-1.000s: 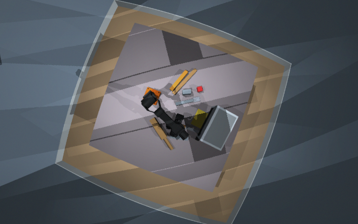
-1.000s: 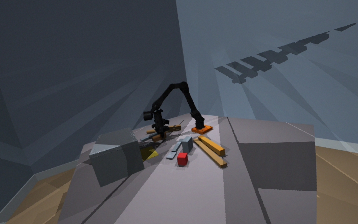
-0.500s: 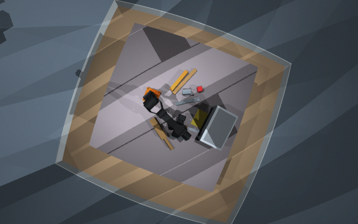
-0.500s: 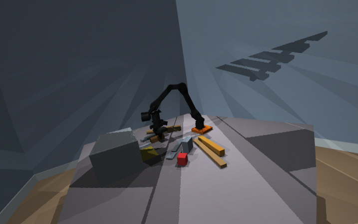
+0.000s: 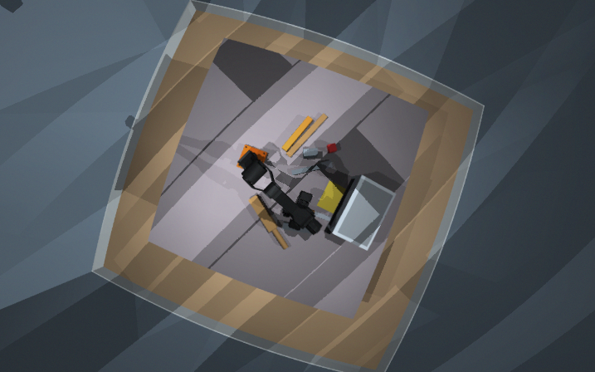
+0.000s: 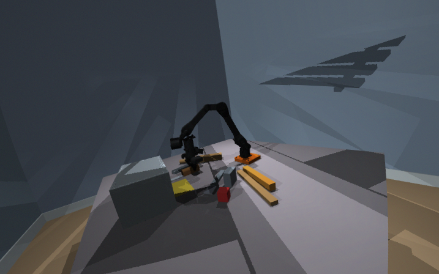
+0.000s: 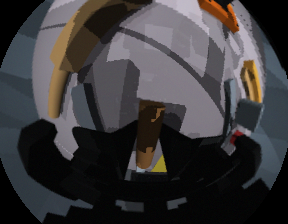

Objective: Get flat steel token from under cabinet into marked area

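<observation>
"If you look at the black hand (image 5: pixel 303 213) (image 6: pixel 195 166) (image 7: pixel 148 123) first, what is it doing?" asks Mia.

"It's closed on a brown handle (image 6: pixel 187 170) (image 7: pixel 151 132)," says Ben. "The fingers are about a third of the way open, because the handle is between them. It looks like the handle of a tool with a thin grey strip (image 5: pixel 321 215) (image 6: pixel 177 177) (image 7: pixel 140 169). The strip points at the big box."

"And past that?"

"The yellow patch (image 5: pixel 329 198) (image 6: pixel 182 188) (image 7: pixel 160 165) is on the table, in front of the box. I think that's where the token has to go."

"Where is the token?"

"I can't see it. It should be under the grey box (image 5: pixel 359 210) (image 6: pixel 142 200), farther off, but I can't tell just where."

"So what step is this?"

"I think it's the reaching step. Next, the hand should line the strip up low, slide it under the box and get it behind the token, then pull gently. I can't tell if the tip is under there."

"What could go wrong?"

"The strip might bump the box, or pull the token out beside the yellow. Later, the tool must go down away from both."
</observation>
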Robot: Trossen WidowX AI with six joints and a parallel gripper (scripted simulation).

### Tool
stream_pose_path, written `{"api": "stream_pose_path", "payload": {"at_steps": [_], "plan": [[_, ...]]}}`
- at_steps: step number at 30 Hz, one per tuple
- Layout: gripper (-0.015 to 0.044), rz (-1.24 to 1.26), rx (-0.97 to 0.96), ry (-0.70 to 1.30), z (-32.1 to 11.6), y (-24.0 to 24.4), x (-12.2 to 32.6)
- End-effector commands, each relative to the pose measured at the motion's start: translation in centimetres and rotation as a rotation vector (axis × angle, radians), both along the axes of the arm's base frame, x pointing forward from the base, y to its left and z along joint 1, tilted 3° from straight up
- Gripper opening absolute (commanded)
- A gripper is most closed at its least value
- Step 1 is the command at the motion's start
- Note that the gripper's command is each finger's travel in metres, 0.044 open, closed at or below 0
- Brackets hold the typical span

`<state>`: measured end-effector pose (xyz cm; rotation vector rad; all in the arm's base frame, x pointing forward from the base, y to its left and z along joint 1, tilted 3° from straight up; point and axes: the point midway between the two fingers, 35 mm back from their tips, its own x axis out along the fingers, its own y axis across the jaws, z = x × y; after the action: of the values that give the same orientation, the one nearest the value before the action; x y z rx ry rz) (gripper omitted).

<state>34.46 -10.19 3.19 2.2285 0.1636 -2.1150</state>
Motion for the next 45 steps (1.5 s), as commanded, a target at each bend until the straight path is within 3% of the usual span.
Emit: {"api": "stream_pose_path", "payload": {"at_steps": [1, 45], "plan": [[0.0, -0.002, -0.001, -0.003, 0.1, 0.1, 0.6], [0.0, -0.002, -0.001, -0.006, 0.4, 0.6, 4.9]]}}
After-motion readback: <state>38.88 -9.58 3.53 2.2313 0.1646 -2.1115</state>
